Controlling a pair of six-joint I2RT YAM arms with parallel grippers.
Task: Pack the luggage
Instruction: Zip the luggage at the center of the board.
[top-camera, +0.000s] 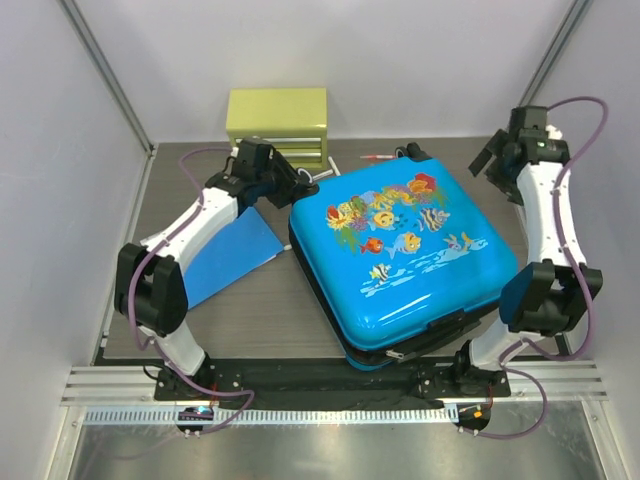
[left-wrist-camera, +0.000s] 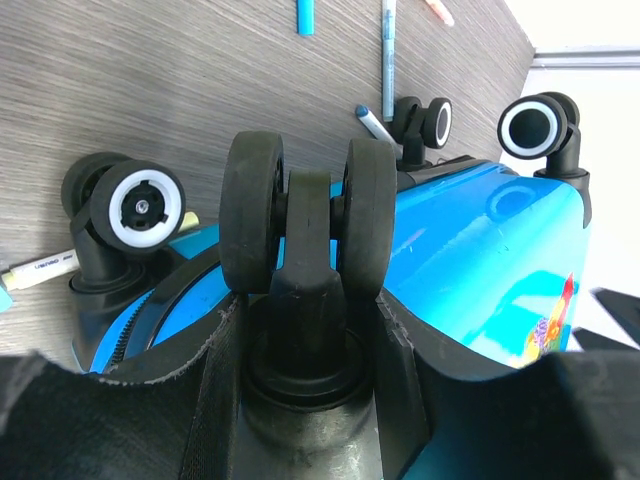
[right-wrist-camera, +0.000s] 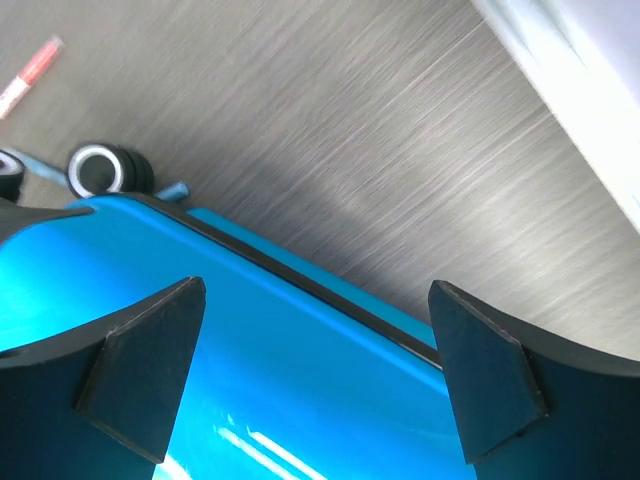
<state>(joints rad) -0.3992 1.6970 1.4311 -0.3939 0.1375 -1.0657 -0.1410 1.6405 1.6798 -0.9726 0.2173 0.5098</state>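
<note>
light: bright, even | shadows: soft | glare: streaks on luggage (right-wrist-camera: 290, 370) shell | focus: wrist foreground blurred

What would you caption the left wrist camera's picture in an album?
Left claw clasps a twin wheel of the blue luggage, pens scattered on the table beyond.

- The suitcase (top-camera: 405, 265) is a bright-blue hard shell with black trim, its top face printed with colourful fish and coral.
- It lies flat and closed on the worktop (top-camera: 250, 320), printed side up and turned askew, from the centre out toward 3 o'clock.
- Its black wheels (left-wrist-camera: 252, 210), some showing white hubs, sit along the edge facing 11 o'clock.
</note>
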